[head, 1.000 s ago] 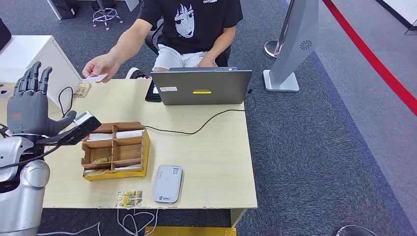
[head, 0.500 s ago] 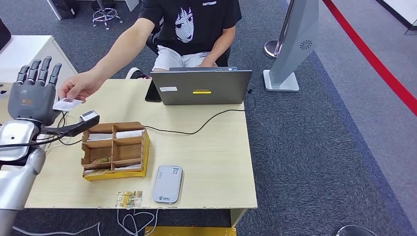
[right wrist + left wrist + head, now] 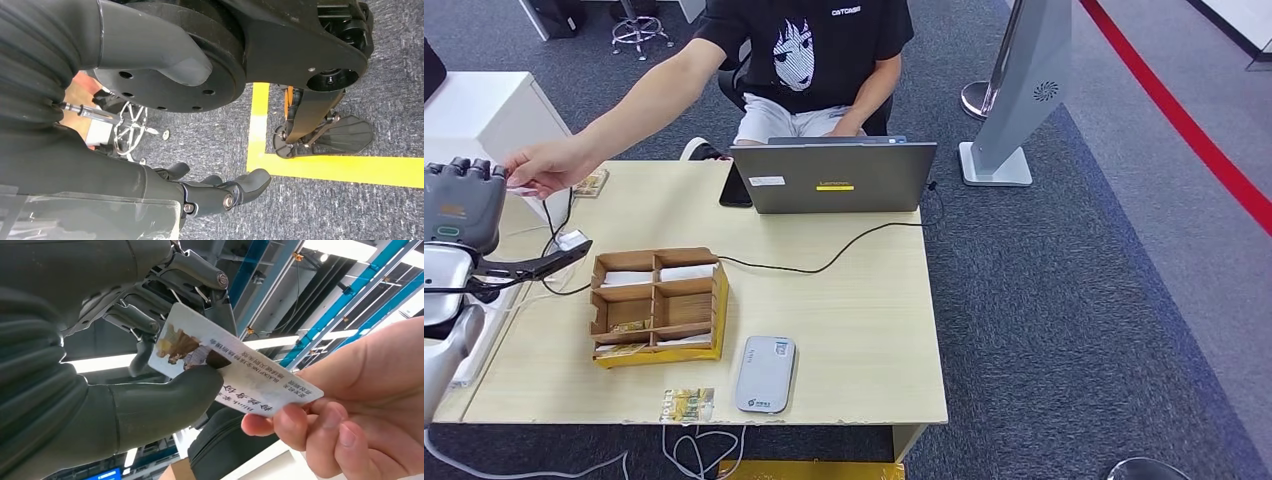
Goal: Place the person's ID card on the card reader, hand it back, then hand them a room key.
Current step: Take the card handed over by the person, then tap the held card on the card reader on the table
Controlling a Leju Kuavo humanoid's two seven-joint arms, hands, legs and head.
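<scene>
Head view, left to right: the left hand is raised at the table's far left edge, back toward the camera, meeting the person's hand that reaches in from across the desk. The ID card shows as a pale sliver between them, above the table edge. In the left wrist view, the ID card has its long axis running from the robot's fingers toward the person's hand; the photo end lies pinched between the grey thumb and the darker fingers behind, while the person's fingertips grip the opposite, printed end. Further right on the table stand the cardboard organizer and, near the front edge, the card reader, bare tabletop between it and the laptop. The right hand hangs over carpet, fingers loosely curled, holding nothing.
</scene>
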